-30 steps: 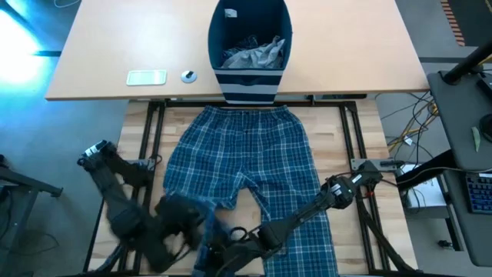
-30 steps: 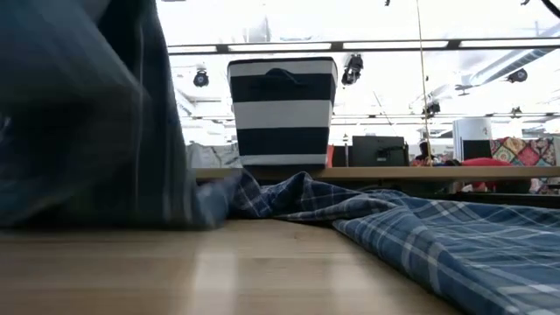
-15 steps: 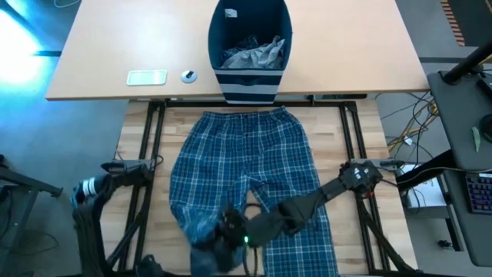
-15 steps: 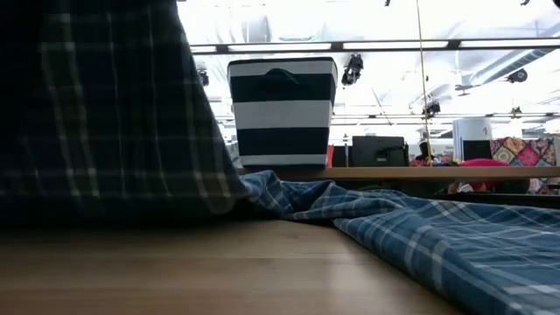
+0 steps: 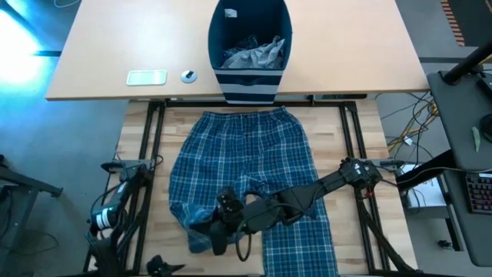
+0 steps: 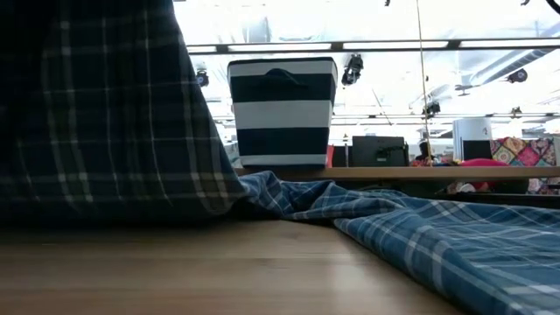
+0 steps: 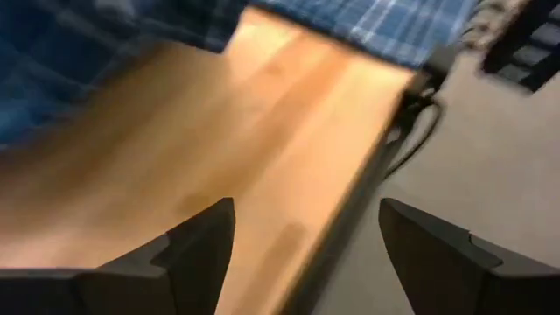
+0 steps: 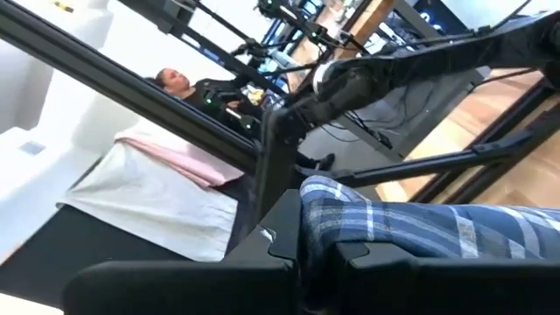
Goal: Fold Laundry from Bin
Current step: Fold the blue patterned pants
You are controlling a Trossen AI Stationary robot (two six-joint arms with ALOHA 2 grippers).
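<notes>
One trouser leg (image 5: 201,223) clamped in right pincer (image 5: 217,240).

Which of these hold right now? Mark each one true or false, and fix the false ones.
1. The plaid trousers lie spread on the wooden table. True.
2. The bin is empty. False: grey cloth lies inside it.
3. The right claw is shut on the trousers' left leg. True: plaid cloth sits pinched between its fingers in the right wrist view.
4. The left claw holds the waistband. False: it is open and holds nothing, over the bare table near its edge.
5. The bin stands on the trousers. False: it stands on the farther tabletop, beyond the waistband.
</notes>
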